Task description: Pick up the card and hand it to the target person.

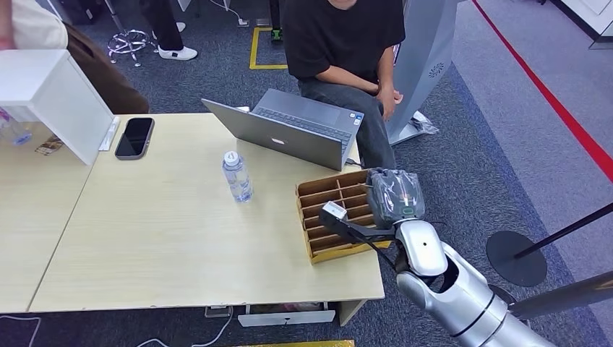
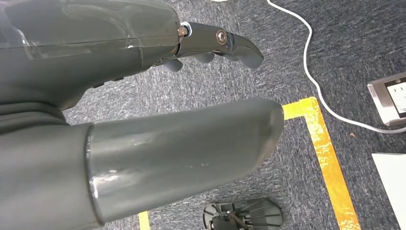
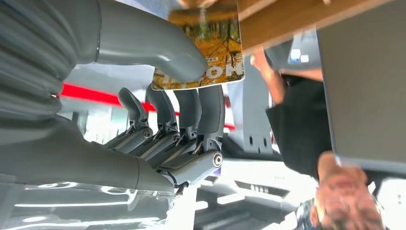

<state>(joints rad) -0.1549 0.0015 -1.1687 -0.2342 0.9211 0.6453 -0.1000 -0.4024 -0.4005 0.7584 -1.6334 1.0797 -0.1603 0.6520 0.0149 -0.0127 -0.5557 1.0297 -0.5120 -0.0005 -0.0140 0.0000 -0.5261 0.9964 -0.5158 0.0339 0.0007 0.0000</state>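
Observation:
The card, printed with a yellow and orange autumn picture, sticks out of the wooden divider box. My right hand pinches its free end, thumb on the printed face and the dark fingers behind it. In the head view my right hand is at the right end of the wooden divider box, near the table's right edge. The person in a black shirt sits behind the table, hands on their lap. My left hand hangs over the carpet and holds nothing, its fingers apart.
A grey laptop stands open just behind the box. A water bottle is mid-table, with a black phone and a white box at the far left. A black stand base sits on the floor to the right.

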